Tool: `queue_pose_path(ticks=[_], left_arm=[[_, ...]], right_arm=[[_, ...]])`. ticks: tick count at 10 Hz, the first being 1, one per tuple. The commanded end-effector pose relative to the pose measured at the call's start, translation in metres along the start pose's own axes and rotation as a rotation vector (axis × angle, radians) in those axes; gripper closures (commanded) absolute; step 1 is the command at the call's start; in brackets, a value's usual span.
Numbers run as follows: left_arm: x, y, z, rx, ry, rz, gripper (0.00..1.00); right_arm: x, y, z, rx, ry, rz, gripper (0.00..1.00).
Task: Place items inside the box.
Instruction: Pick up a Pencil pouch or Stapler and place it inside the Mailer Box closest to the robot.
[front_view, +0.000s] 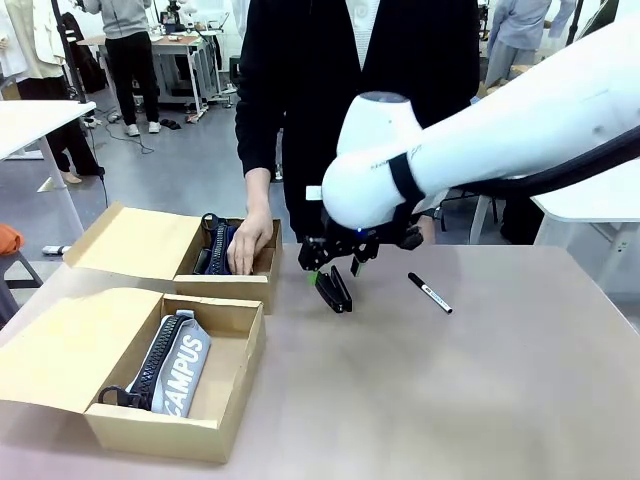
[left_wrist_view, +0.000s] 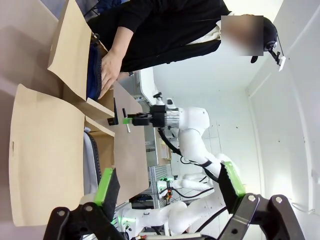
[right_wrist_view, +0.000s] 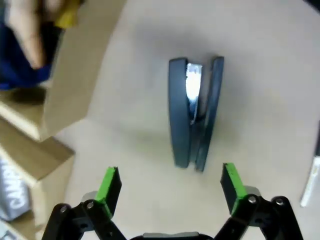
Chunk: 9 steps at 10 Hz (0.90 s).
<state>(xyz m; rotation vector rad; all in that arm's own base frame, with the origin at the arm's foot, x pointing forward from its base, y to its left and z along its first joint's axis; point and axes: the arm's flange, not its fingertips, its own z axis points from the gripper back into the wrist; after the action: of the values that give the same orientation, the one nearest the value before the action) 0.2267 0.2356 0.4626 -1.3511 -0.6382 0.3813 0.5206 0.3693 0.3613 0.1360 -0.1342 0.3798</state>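
While right hand (right_wrist_view: 172, 181) gapes, wedge-shaped black stapler (right_wrist_view: 192, 115) lies.

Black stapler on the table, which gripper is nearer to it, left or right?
Right. The right gripper hangs open directly over the stapler; the left gripper is well off to the side, beyond the cardboard boxes.
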Motion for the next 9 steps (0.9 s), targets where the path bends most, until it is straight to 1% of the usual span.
queue_pose_path(ticks=[1, 3, 5, 6, 9], left_arm=[[-0.001, -0.002, 0.001, -0.017, -0.003, -0.016, 0.0], [-0.001, -0.002, 0.001, -0.017, -0.003, -0.016, 0.0], [-0.001, -0.002, 0.001, -0.017, -0.003, -0.016, 0.0], [-0.001, -0.002, 0.001, -0.017, -0.003, -0.016, 0.0], [-0.001, -0.002, 0.001, -0.017, -0.003, -0.016, 0.0]], right_arm=[[0.016, 0.013, -0.019, -0.109, -0.009, -0.037, 0.0], [0.021, 0.003, -0.048, -0.18, 0.034, -0.04, 0.0], [0.023, 0.001, -0.067, -0.151, 0.064, -0.03, 0.0], [0.022, 0.0, -0.072, -0.145, 0.059, -0.047, 0.0], [0.02, -0.001, -0.067, -0.148, 0.023, -0.076, 0.0]])
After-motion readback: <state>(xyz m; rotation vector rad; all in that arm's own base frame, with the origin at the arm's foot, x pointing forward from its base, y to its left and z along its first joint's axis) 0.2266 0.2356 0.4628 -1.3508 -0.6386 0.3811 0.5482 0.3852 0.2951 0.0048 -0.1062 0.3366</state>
